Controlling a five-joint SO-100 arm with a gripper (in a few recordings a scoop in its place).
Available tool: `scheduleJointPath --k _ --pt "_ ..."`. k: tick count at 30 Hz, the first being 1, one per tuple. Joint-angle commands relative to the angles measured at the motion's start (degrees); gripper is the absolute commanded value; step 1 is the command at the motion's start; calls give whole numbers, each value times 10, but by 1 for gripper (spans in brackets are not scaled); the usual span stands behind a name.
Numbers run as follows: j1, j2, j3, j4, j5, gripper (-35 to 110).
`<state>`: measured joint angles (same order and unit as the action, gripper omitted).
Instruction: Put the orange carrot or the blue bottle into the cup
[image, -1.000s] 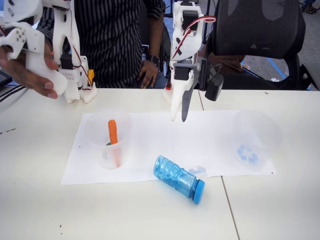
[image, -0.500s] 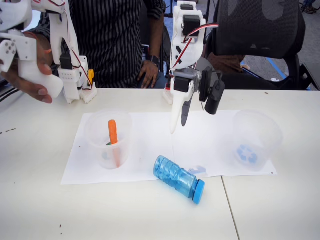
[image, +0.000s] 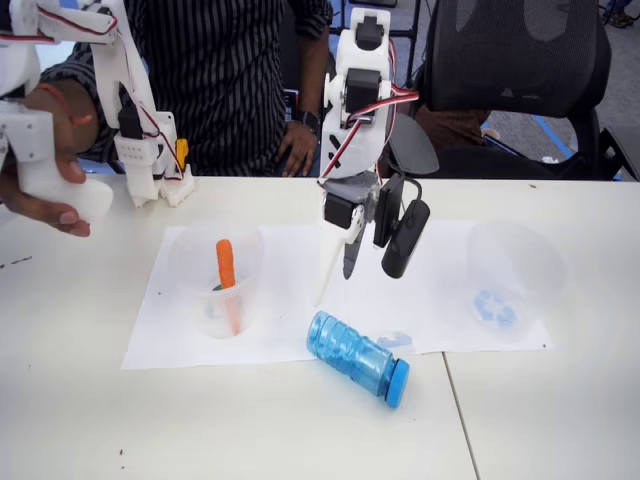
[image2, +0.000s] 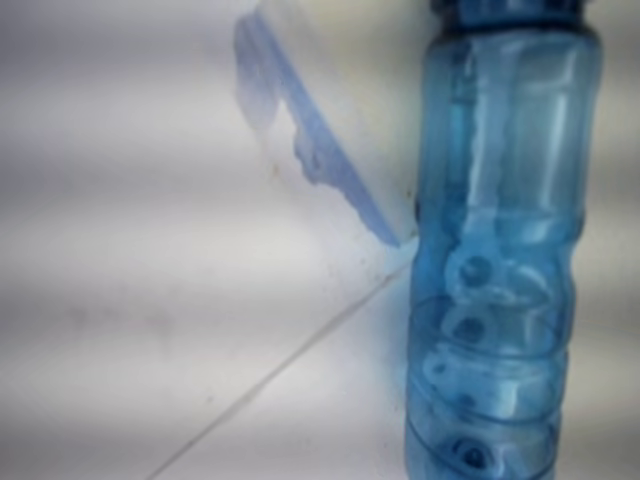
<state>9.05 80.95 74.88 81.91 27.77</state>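
In the fixed view, a person's hand (image: 45, 150) sits at the 9 o'clock edge of the frame, above the white table (image: 80, 400). A white paper sheet (image: 290, 300) lies across the middle of the table.

On the left part of the sheet stands a clear tumbler (image: 217, 275). The orange carrot (image: 227, 270) stands upright inside it, with the green end down near the tumbler floor.

The arm reaches down at the centre of the frame. The tool (image: 340, 262) hangs above the sheet, fingers pointing down toward 6 o'clock. The two fingers stand slightly apart and nothing is between them: the tool is released. It is apart from every object on the table.

The blue bottle (image: 358, 356) lies on its side at 5 o'clock from the tool, just below it in the picture. Its ribbed body rests over the lower edge of the sheet, and its solid blue cap points toward 4 o'clock onto the bare table. In the wrist view the blue bottle (image2: 500, 250) runs from top to bottom along the right side of the frame, beside the sheet edge.

The cup (image: 512, 280) stands on the right part of the sheet, at 3 o'clock from the tool and well apart from the bottle. The blue recycling mark shows on its base. The cup holds nothing.

A black mesh chair (image: 520, 70) stands behind the table at 1 o'clock.
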Motion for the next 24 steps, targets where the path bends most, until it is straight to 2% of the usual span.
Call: scheduleJointPath --k 1,24 --pt "9 11 -76 -4 6 51" --pt "9 -130 -164 -4 6 51"
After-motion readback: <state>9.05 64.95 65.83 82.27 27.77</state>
